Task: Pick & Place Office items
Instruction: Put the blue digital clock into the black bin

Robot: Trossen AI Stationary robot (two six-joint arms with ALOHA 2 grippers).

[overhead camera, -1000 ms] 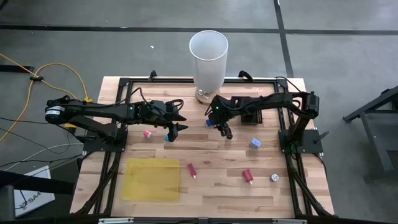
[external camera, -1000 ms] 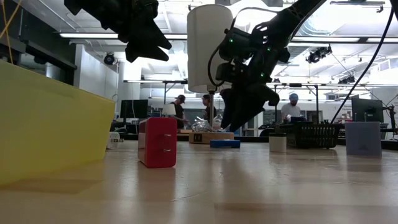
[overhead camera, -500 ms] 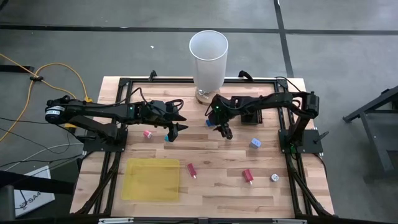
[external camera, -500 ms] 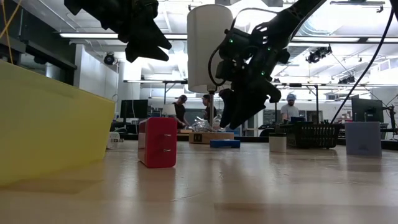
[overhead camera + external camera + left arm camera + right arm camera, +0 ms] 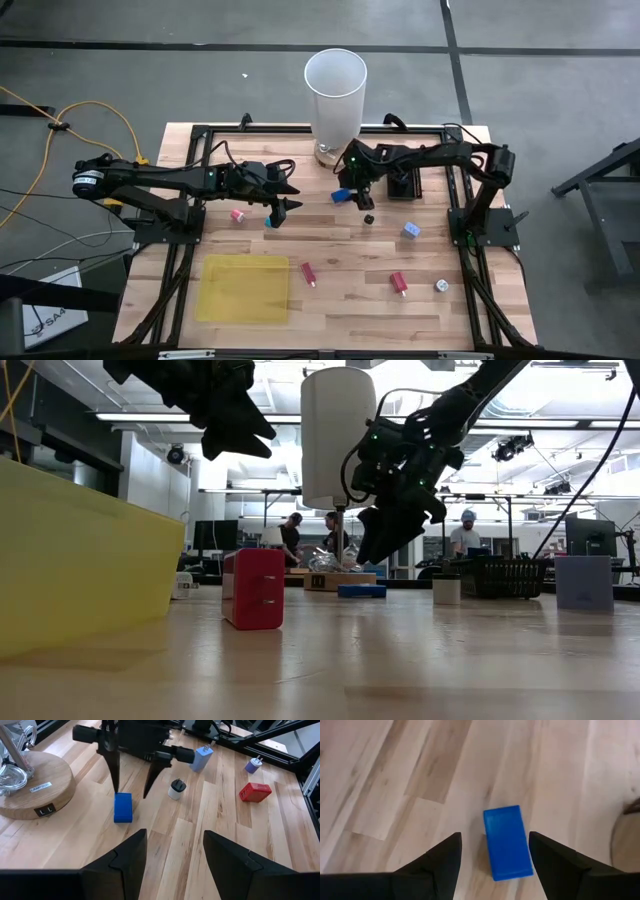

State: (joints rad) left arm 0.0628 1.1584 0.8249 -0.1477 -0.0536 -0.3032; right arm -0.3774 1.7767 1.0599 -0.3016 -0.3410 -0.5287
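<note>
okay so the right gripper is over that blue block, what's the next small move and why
Probably lower the right gripper straight down, then close. Its fingers are open and empty, the blue block lies flat on the table between them, and in the low view the gripper hangs above the tabletop.

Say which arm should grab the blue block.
Right. The right gripper hangs open directly over the blue block, fingers either side of it. The left gripper hangs farther away.

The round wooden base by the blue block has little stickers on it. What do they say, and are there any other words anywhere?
White sticker on top of the round wooden base: looks like "LAMP02", not certain.
Black sticker on the base's side: looks like "LL", not certain.
Blue block, red piece and the other small pieces: no words show.
Tall white cylinder: no words show.
</note>
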